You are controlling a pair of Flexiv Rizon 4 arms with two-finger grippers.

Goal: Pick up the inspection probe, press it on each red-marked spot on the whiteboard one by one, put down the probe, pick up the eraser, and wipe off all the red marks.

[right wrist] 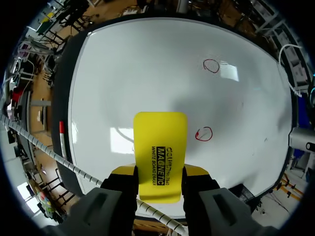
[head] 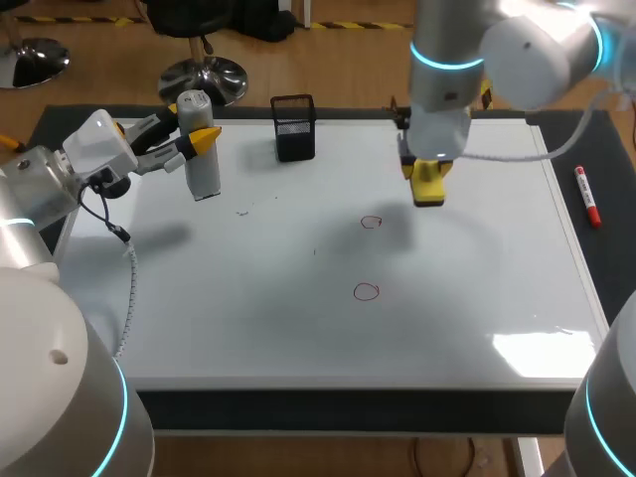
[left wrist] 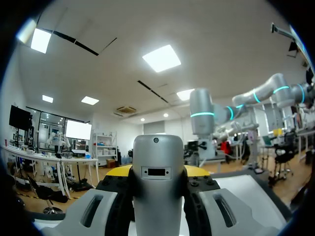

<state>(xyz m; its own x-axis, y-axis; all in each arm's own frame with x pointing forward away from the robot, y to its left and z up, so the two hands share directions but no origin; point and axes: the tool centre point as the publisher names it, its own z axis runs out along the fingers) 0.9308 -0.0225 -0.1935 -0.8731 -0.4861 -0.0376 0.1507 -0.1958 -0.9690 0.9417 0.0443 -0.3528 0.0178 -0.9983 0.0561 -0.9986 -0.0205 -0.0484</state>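
Note:
My left gripper (head: 196, 139) is shut on the grey inspection probe (head: 200, 159), holding it above the whiteboard's (head: 298, 328) far left part. In the left wrist view the probe (left wrist: 157, 182) stands upright between the fingers of the left gripper (left wrist: 157, 172). My right gripper (head: 427, 179) is shut on the yellow eraser (head: 428, 185), hovering over the board's far middle. In the right wrist view the eraser (right wrist: 160, 155) sits between the fingers of the right gripper (right wrist: 158, 172), just beside one red circle (right wrist: 204, 133); another red circle (right wrist: 211, 65) lies farther ahead. Both red circles (head: 371, 222) (head: 366, 291) show mid-board.
A black mesh pen holder (head: 294, 126) stands at the board's far edge. A red marker (head: 587, 195) lies on the dark mat right of the board. A small faint mark (head: 242, 211) sits near the probe.

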